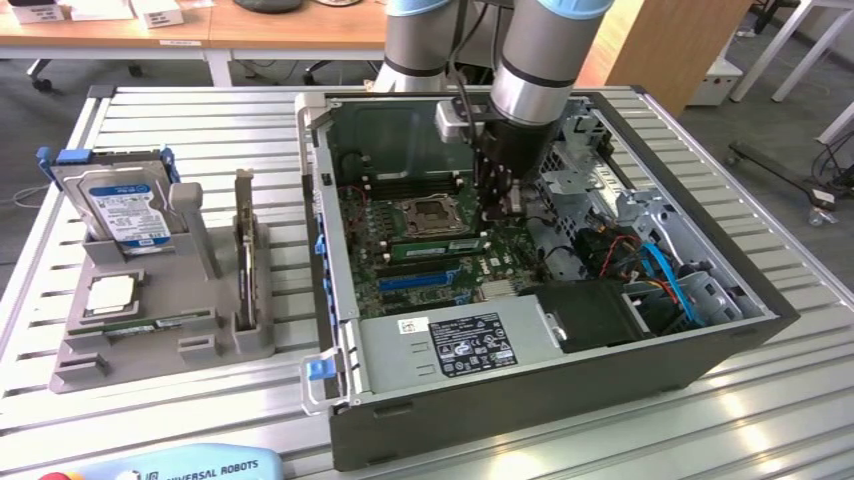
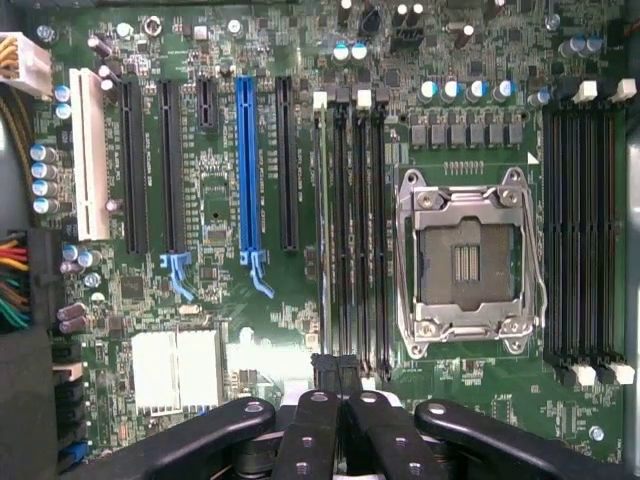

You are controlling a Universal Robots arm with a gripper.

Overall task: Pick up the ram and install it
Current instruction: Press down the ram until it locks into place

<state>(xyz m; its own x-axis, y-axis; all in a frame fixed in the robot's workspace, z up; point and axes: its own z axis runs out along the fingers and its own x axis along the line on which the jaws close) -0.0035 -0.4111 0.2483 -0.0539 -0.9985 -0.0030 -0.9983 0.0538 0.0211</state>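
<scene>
The ram [image 1: 434, 244] is a thin green stick standing on edge in a memory slot beside the empty processor socket [image 1: 430, 213], inside the open computer case [image 1: 694, 350]. The wrist view looks down on its narrow top edge [image 2: 320, 230], left of the socket [image 2: 467, 262]. My gripper [image 1: 502, 212] hangs low over the motherboard at one end of those memory slots. Its black fingertips [image 2: 322, 372] are shut together, just off the end of the ram [image 2: 336, 372]. Nothing shows between them, and I cannot tell whether they touch the stick.
A grey parts stand [image 1: 80, 365] on the slatted table at the exterior view's left holds a hard drive [image 1: 127, 205], a silver processor chip [image 1: 110, 292], an upright card [image 1: 244, 260] and another thin green stick [image 1: 154, 323]. Cables and drive cages [image 1: 627, 260] crowd the case's right side.
</scene>
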